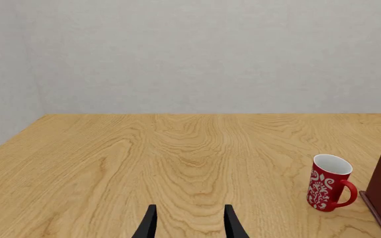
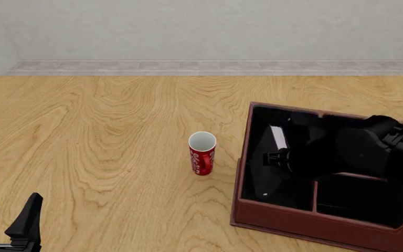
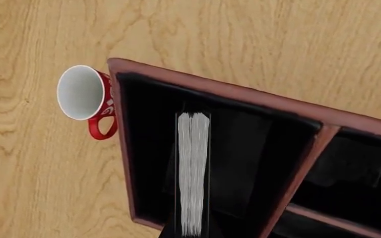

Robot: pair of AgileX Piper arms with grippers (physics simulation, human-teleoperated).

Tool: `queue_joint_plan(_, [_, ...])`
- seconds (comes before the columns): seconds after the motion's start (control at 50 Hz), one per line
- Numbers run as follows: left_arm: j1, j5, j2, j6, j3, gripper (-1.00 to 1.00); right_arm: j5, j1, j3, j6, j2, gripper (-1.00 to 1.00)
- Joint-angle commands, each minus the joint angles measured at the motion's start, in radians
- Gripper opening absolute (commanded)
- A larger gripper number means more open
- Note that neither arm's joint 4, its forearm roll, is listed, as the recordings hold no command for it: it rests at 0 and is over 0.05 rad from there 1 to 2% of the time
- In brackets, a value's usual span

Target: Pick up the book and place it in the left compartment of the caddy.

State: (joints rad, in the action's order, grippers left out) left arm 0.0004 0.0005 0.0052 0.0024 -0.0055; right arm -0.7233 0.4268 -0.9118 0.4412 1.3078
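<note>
Book (image 3: pixel 192 173) stands on edge, pages up, inside caddy's (image 2: pixel 293 223) left compartment (image 3: pixel 152 148), directly under right gripper, grip state unclear; left gripper (image 2: pixel 6 215) spread, at bench's (image 2: pixel 103 131) near-left corner, well apart.

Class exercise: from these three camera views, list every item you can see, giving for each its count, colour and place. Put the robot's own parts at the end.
Table: one, light wood grain, under everything.
Caddy: one, dark reddish-brown with black interior, on the table's right side.
Left compartment: one, black-lined, the caddy section nearest the mug.
Book: one, black cover with white page edges, on edge over or in the left compartment under the right arm.
Mug: one, red with white pattern, upright, just left of the caddy.
Wall: one, pale grey, behind the table.
Left tool: one, black, open, low at the near left.
Right arm: one, black, over the caddy; its tool is hidden.
</note>
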Motion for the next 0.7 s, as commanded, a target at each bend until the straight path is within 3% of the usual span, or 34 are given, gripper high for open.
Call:
queue_joint_plan(0.02, [0.000, -0.002, -0.001, 0.001, 0.002, 1.00, 0.027, 0.005, 0.009, 0.023, 0.006, -1.00])
queue_joint_plan(0.7, [0.000, -0.002, 0.000, 0.000, 0.002, 1.00, 0.087, 0.016, 0.044, 0.041, 0.045, -1.00])
